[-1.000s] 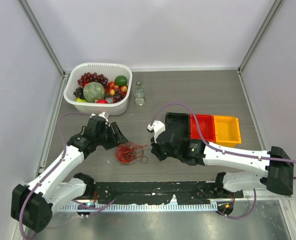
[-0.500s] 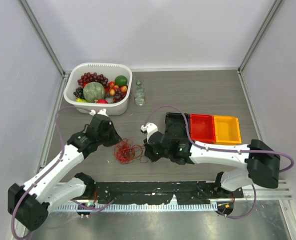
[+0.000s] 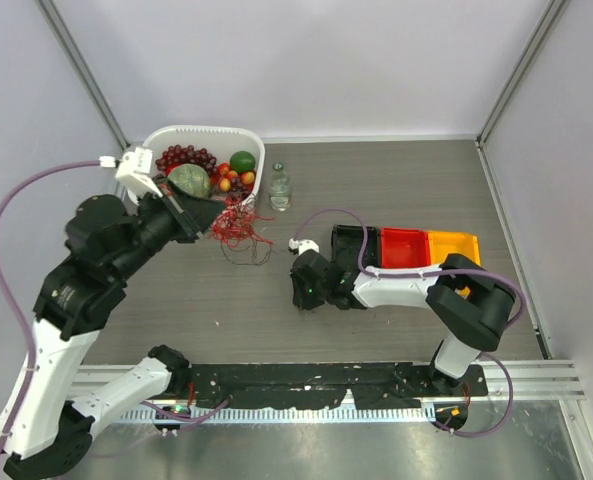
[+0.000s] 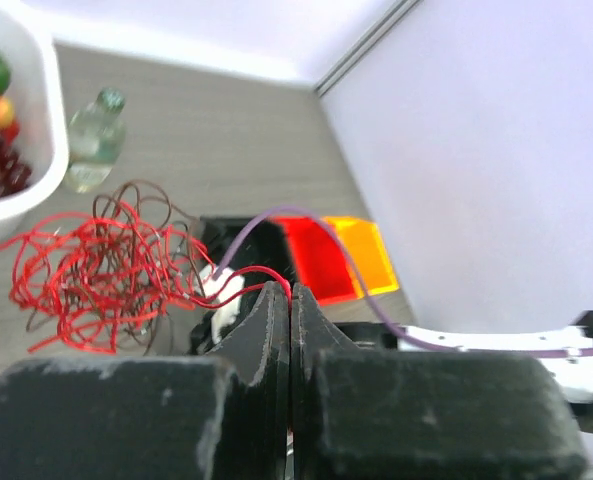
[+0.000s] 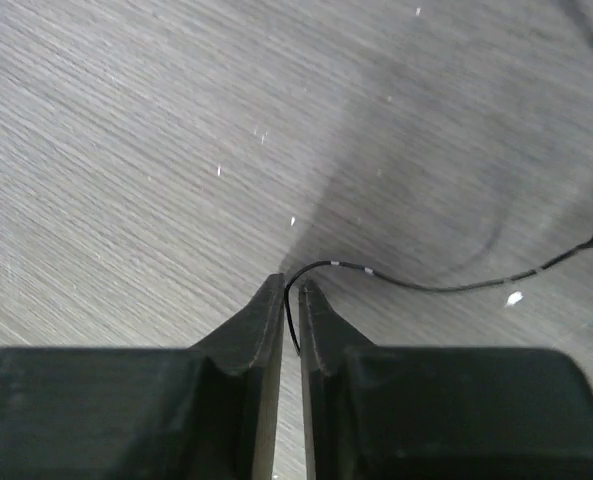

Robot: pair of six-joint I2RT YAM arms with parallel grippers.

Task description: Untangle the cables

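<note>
- Cables (image 3: 238, 228): the clump dangles from the left end effector (image 4: 290, 292), which is clamped on a red strand.
- Low on the worktop (image 3: 396, 190), the right end effector (image 5: 290, 290) stands narrow around a dark strand (image 5: 426, 288); I cannot tell if it grips.
- The clump lies far-left of it.

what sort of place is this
Probably a robot lab test cell: plain white panel walls box in the table, the left arm and right arm are bolted to its near edge, and the tub of fruit looks staged.

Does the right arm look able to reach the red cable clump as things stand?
Probably yes: bare table separates the right gripper, a dark strand between its jaws, from the clump hanging from the left gripper.
</note>
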